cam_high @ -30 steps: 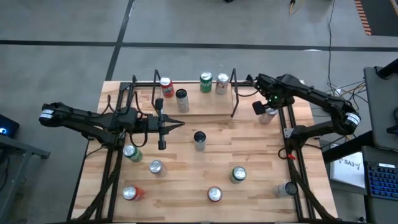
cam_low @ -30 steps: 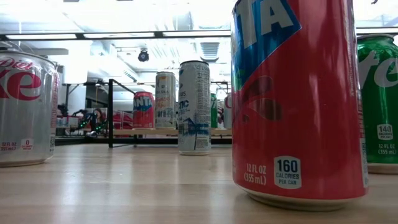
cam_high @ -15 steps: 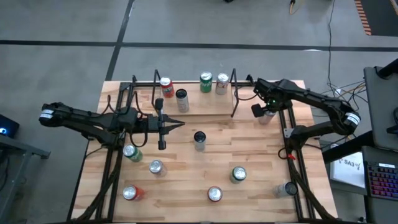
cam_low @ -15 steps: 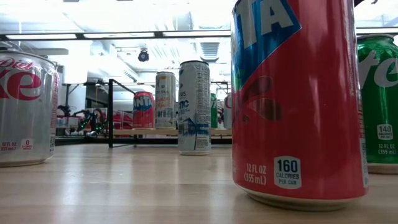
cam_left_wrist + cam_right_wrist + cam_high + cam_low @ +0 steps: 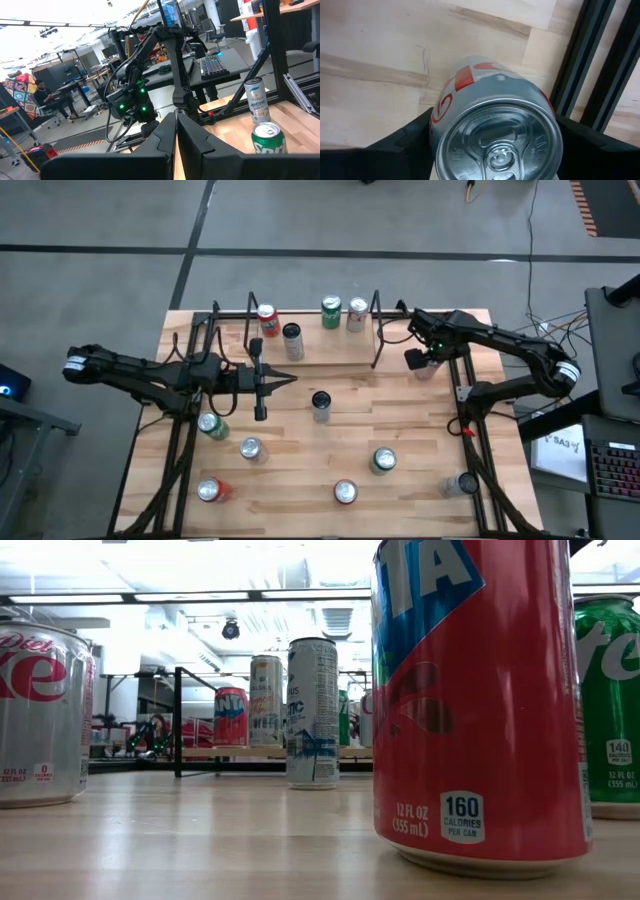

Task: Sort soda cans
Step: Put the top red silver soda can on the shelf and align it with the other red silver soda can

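Item: silver can (image 5: 495, 132), red lettering, pull-tab top, upright on the table (image 5: 375, 55) near its far right edge, beside a black frame post (image 5: 592, 65). I see the right gripper (image 5: 424, 360) straddling it, jaws apart, one finger (image 5: 405, 142) on each flank; contact unclear. Can base hidden. Left gripper (image 5: 176, 140): jaws together, mid-table.

A wooden table (image 5: 400, 480) carries a black metal frame (image 5: 378, 345).
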